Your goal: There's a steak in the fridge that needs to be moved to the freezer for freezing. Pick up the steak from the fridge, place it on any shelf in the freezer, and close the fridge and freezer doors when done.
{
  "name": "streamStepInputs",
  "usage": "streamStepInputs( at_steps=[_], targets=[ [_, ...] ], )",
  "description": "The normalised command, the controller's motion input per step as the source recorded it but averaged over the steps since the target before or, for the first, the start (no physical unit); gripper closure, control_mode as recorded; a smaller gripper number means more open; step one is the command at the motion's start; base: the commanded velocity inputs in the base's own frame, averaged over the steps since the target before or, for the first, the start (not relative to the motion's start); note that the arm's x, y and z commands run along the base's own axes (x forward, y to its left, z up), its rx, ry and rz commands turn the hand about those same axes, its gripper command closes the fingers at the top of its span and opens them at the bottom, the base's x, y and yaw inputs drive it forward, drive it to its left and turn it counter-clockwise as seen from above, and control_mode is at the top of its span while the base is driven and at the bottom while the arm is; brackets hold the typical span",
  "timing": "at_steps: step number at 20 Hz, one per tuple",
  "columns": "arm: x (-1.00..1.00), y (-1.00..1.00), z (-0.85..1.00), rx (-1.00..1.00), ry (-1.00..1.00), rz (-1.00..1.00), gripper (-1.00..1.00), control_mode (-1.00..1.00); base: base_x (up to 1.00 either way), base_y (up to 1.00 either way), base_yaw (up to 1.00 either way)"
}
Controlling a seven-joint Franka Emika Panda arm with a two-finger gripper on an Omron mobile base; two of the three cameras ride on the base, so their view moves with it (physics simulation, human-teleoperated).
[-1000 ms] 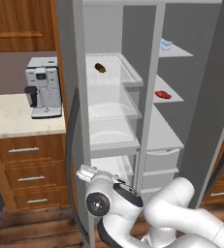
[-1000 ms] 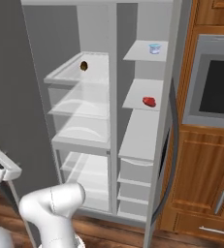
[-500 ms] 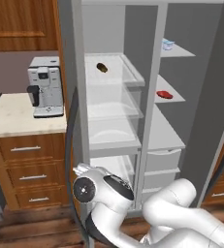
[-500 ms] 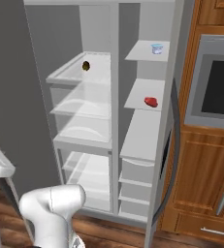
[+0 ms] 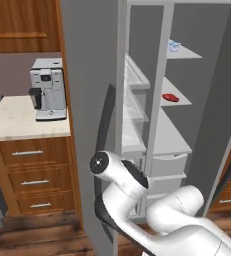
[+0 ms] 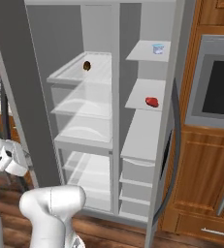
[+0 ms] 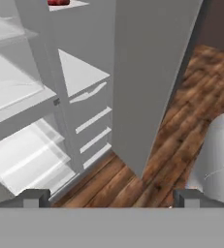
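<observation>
Right base view is giving you the clearest look at the cabinet: the steak (image 6: 152, 101) is lying on a solid light-grey shelf (image 6: 140, 97) in the freezer (image 6: 147, 140), the narrower compartment, with a small pale cup (image 6: 157, 49) sitting on the shelf above it. You are also seeing the fridge (image 6: 84, 126), the wider compartment to the left, with its clear glass shelves, and a dark brown item (image 6: 87, 65) resting on its top shelf. Both doors are standing open: the fridge door (image 6: 24, 97) is crossing the left of that view, and the freezer door (image 6: 169, 145) is showing edge-on with its dark bar handle. Left base view is showing you the steak (image 5: 170, 97) on the same shelf, the fridge door (image 5: 89, 90) swung across the middle of the picture, and a coffee machine (image 5: 48, 89) standing on the counter (image 5: 17, 122) at the left. Hand view is showing you the gripper (image 7: 111, 197) with its two finger tips spread wide apart and nothing between them, looking over the wooden floor (image 7: 181, 121) toward the freezer drawers, with the steak (image 7: 58, 2) just peeking in at the top edge.
</observation>
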Motion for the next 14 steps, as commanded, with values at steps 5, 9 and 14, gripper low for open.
streamStepInputs(
  at_steps=[5,9,14],
  targets=[
    [0.97,-1.00,-0.18,0.00,0.11,-0.26,-1.00,-1.00,0.00,0.00,0.00],
    [1.00,-0.96,-0.20,0.00,0.00,-0.10,-1.00,-1.00,0.00,0.00,0.00],
    [0.99,-0.76,-0.11,0.00,-0.04,0.00,-1.00,-1.00,0.00,0.00,0.00]
  ],
)
